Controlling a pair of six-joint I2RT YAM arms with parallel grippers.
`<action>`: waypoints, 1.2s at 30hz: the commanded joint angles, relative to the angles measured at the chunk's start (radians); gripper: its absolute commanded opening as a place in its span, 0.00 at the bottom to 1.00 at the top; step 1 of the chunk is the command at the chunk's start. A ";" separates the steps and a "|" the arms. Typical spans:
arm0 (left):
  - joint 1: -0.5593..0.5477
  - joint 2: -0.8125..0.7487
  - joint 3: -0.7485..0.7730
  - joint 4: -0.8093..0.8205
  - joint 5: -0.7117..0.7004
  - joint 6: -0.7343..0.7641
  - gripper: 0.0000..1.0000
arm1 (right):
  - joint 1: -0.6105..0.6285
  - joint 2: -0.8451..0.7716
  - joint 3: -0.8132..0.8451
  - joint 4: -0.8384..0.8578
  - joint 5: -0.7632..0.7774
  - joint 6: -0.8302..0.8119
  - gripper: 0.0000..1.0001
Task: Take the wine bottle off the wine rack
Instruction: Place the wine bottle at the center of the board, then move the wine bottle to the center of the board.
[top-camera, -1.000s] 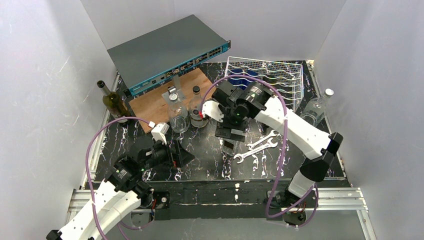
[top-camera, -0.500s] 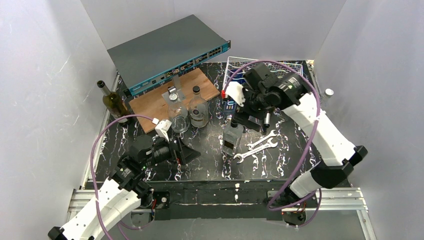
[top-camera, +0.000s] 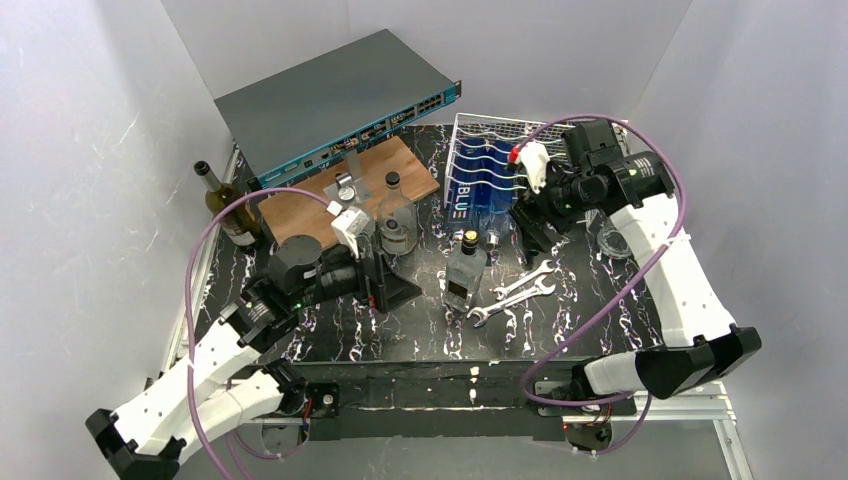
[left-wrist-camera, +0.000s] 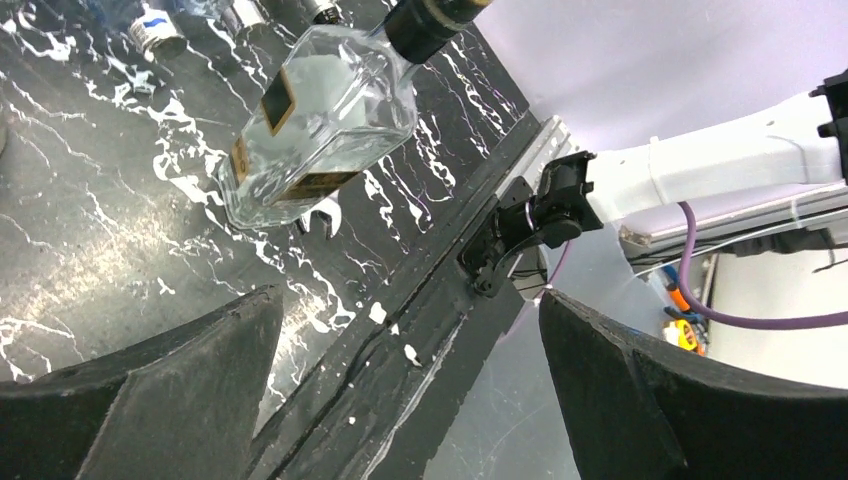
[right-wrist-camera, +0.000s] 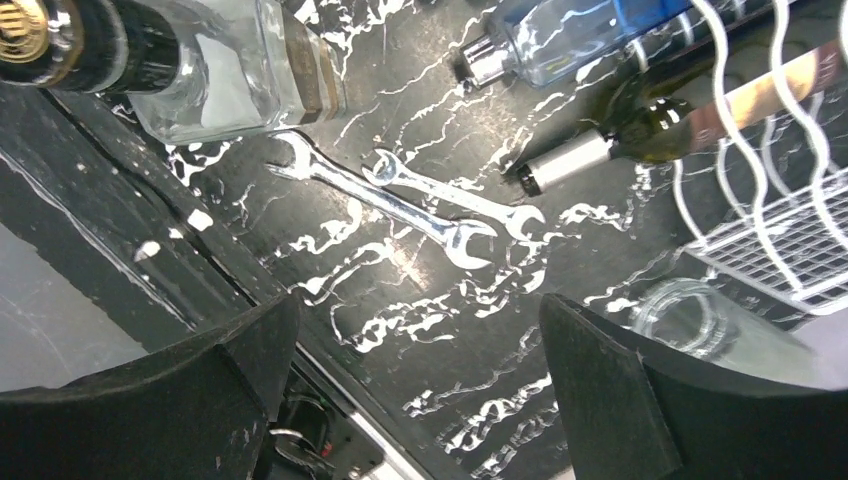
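Note:
The white wire wine rack (top-camera: 490, 128) stands at the back right. A dark green wine bottle (right-wrist-camera: 650, 130) lies in it, its foil-capped neck poking out over the table. In the top view my right arm hides that bottle. A blue bottle (top-camera: 472, 185) lies in the rack beside it. My right gripper (top-camera: 532, 225) hovers in front of the rack, jaws wide open and empty (right-wrist-camera: 420, 330). My left gripper (top-camera: 392, 285) sits at mid-table, open and empty (left-wrist-camera: 410, 320), pointing toward a square clear bottle (left-wrist-camera: 320, 120).
The square clear bottle (top-camera: 465, 272) stands mid-table beside two wrenches (top-camera: 515, 290). A second dark bottle (top-camera: 226, 205) stands at the far left. Clear bottles (top-camera: 397, 222) stand by a wooden board (top-camera: 310, 200), with a grey switch box (top-camera: 335, 100) behind. A clear bottle stands at right.
My right arm swung from the square bottle at mid-table back and right to the rack's front. My left arm pushed forward and right. Both grippers stayed open.

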 joint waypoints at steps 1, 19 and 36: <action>-0.106 0.062 0.099 -0.047 -0.130 0.110 0.99 | -0.078 -0.086 -0.126 0.193 -0.161 0.051 0.98; -0.458 0.511 0.440 -0.014 -0.727 0.365 0.89 | -0.346 -0.309 -0.698 0.798 -0.581 0.194 0.98; -0.490 0.741 0.563 0.065 -0.968 0.327 0.51 | -0.545 -0.381 -0.917 1.002 -0.814 0.240 0.98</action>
